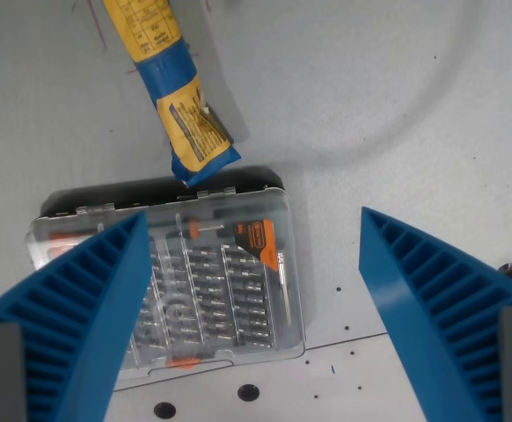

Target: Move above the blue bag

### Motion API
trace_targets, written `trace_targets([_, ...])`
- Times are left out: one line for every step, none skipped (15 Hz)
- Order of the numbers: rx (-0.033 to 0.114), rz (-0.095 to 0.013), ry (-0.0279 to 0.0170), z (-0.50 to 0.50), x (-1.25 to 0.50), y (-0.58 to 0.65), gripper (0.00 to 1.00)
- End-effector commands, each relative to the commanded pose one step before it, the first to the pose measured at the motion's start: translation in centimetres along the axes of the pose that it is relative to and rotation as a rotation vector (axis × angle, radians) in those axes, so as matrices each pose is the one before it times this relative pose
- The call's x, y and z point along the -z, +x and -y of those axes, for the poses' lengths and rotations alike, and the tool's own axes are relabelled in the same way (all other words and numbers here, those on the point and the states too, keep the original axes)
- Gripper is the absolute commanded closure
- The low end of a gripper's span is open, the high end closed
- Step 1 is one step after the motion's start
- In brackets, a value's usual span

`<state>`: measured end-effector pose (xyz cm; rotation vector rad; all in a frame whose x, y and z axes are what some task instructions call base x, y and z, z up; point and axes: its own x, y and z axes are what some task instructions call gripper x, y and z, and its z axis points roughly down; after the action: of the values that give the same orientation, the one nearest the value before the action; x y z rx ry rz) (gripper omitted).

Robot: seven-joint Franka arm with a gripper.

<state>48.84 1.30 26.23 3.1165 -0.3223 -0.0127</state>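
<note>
The bag (170,88) lies just beyond the bit case (194,281).

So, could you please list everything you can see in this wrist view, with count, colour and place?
blue bag: one, blue and yellow with printed text, upper left, lying slantwise, its lower end at the case's top edge.
screwdriver bit case: one, clear lid over a black base with orange parts and rows of metal bits, lower centre-left, partly behind a finger.
table: one, light grey, all around; dark holes and specks near the bottom edge.
faint curved mark: one, pale, upper right on the table.
gripper: one, open and empty; two ribbed blue fingers, lower left and lower right.
</note>
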Motion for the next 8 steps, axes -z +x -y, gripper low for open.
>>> trace_targets([-0.0005, -0.0031, 0.0008, 0.005, 0.134, 0.027, 0.0])
trace_targets([0.0003, -0.0003, 0.00004, 0.0, 0.0, 0.0, 0.0])
trace_targets([0.0002, 0.0, -0.00016, 0.001, -0.002, 0.001, 0.0])
trace_targets([0.0005, -0.0003, 0.00007, 0.003, -0.005, 0.003, 0.0])
trace_targets([0.0011, 0.0002, -0.00037, 0.006, -0.011, 0.006, 0.0])
trace_targets([0.0019, -0.0004, -0.00013, 0.01, -0.02, 0.01, 0.0])
trace_targets([0.0031, 0.0003, -0.00045, 0.015, -0.031, 0.015, 0.0])
trace_targets([0.004, -0.0002, -0.00043, 0.022, -0.045, 0.022, 0.0])
